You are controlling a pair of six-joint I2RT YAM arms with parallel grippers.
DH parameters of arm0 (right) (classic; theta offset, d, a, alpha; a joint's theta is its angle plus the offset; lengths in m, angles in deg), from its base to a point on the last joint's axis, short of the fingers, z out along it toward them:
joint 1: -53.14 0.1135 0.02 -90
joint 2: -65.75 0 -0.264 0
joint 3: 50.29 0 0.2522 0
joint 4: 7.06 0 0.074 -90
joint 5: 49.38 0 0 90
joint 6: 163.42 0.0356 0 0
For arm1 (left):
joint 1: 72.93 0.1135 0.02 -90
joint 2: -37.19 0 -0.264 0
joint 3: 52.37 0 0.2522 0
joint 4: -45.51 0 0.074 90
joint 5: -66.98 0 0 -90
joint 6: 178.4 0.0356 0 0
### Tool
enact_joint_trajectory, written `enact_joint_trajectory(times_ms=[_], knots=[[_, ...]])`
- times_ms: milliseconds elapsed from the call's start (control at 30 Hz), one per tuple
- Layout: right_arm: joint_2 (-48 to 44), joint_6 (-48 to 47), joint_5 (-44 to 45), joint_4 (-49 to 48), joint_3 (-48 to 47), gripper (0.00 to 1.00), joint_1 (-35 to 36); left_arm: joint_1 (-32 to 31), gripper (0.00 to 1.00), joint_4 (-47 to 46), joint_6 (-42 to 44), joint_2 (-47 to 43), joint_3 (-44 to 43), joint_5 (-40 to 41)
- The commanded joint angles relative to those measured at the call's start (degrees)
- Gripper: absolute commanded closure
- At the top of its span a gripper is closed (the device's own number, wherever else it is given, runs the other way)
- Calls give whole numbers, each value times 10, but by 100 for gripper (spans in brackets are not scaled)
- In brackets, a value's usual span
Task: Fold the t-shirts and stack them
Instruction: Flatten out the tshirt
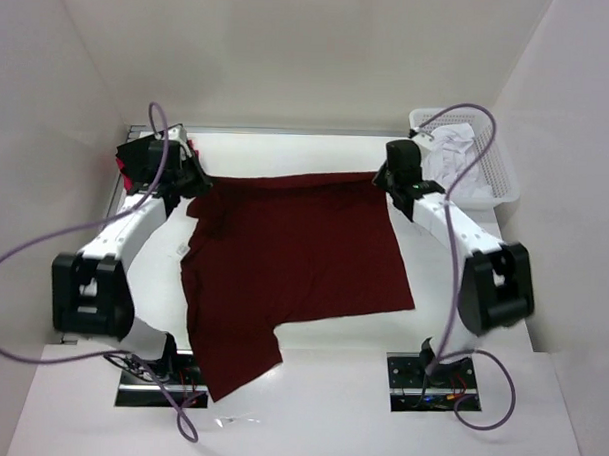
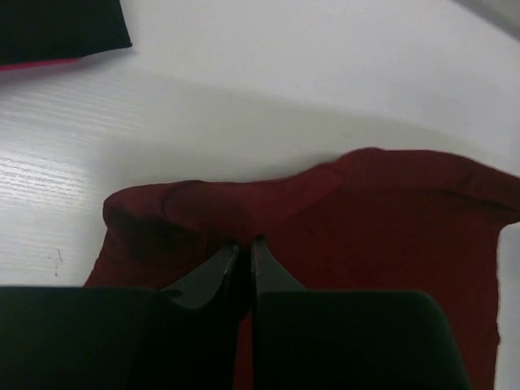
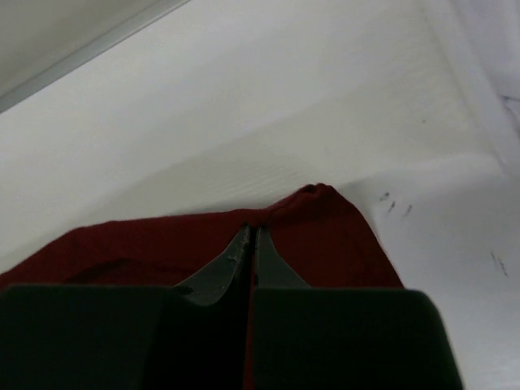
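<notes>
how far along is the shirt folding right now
Done: a black shirt lies squared off on a pink one at the far left of the table. In hand: the maroon shirt lies mostly spread out, unfolded, with the left jaws and right jaws shut on its far edge. Left: fold the maroon shirt and put it on that stack.

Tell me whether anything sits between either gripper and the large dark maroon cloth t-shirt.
Nothing visible does. The left gripper and the right gripper are each shut on the far edge of the large dark maroon cloth t-shirt.
</notes>
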Motion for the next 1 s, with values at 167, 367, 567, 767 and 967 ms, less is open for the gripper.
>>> enact_joint_trajectory(times_ms=[167,367,567,767,967], knots=[[167,-7,-5,-92,-127,100,-32,39,40,-79,24,169,-116,5],[233,-31,-12,-91,-190,100,-44,44,7,-50,40,188,-131,58],[255,-44,-12,-75,-215,100,-44,45,7,-29,24,188,-68,78],[244,-50,-23,-75,-195,100,-49,78,9,-35,2,225,-65,105],[249,-50,-34,-81,-195,100,-49,85,10,-47,-3,274,-108,131]])
